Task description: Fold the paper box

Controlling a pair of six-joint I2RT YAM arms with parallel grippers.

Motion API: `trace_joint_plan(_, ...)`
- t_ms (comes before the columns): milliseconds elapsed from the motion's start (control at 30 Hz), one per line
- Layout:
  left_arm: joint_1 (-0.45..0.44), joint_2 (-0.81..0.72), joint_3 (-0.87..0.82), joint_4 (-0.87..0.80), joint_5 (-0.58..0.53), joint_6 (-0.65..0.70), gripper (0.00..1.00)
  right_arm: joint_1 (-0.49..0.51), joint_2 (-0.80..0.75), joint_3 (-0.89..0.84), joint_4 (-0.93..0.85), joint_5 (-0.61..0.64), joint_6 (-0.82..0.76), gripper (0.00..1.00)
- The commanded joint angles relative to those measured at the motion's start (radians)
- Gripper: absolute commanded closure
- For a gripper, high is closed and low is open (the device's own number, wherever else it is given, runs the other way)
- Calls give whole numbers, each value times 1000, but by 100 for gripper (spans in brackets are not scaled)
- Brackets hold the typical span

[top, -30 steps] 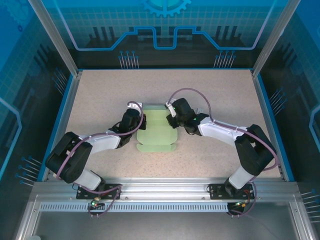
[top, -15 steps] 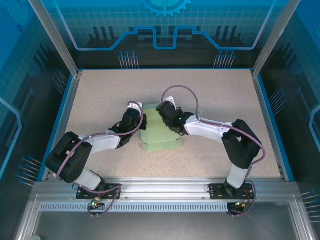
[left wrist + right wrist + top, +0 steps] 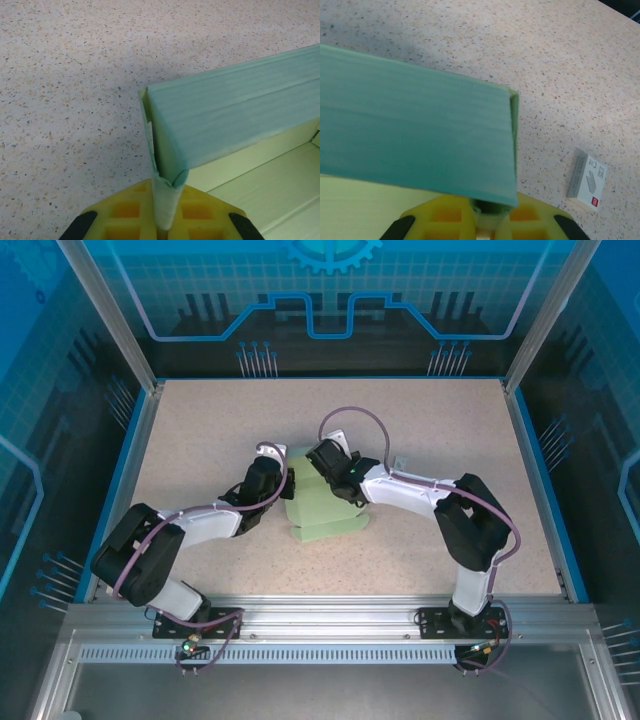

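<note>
Top external view has the paper box point(image 3: 325, 512) in the middle of the table point(image 3: 200, 430), between both arms. We see the left gripper point(image 3: 165, 222) pinched tight on a folded wall edge and the right gripper point(image 3: 481, 210) nipping a raised panel's corner. We reckon it's light, thin and creases easily, so grab gently near the folds.

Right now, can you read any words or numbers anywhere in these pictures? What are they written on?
small white box, lying on the table: it has a grey drawing and a red mark, but the print is too small and blurred to read.
paper box: plain green, with no words or numbers on the sides that show.
So no text can be quoted here.
</note>
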Motion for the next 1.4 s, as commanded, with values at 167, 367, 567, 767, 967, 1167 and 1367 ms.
trace_joint_plan(167, -6, -8, 25, 10, 30, 2, 100, -67, -39, -46, 81, -116, -74, 81)
trace_joint_plan(367, -6, -11, 25, 9, 28, 7, 100, -83, -59, -58, 119, -123, -58, 87)
trace_joint_plan(567, -6, -15, 22, 10, 30, 6, 100, -75, 12, 21, -32, 68, 15, 93)
trace_joint_plan(767, -6, -16, 20, 9, 26, 8, 100, -87, 61, 36, -104, 160, 38, 93)
trace_joint_plan(967, -5, -11, 20, 9, 25, 4, 100, -78, 92, 77, -134, 182, 3, 92)
trace_joint_plan(1167, -6, -2, 25, 9, 25, 5, 100, -75, 16, 41, -51, -5, -70, 86)
trace_joint_plan(1367, -7, -4, 25, 7, 23, 7, 100, -83, -32, 19, -65, -179, -75, 78)
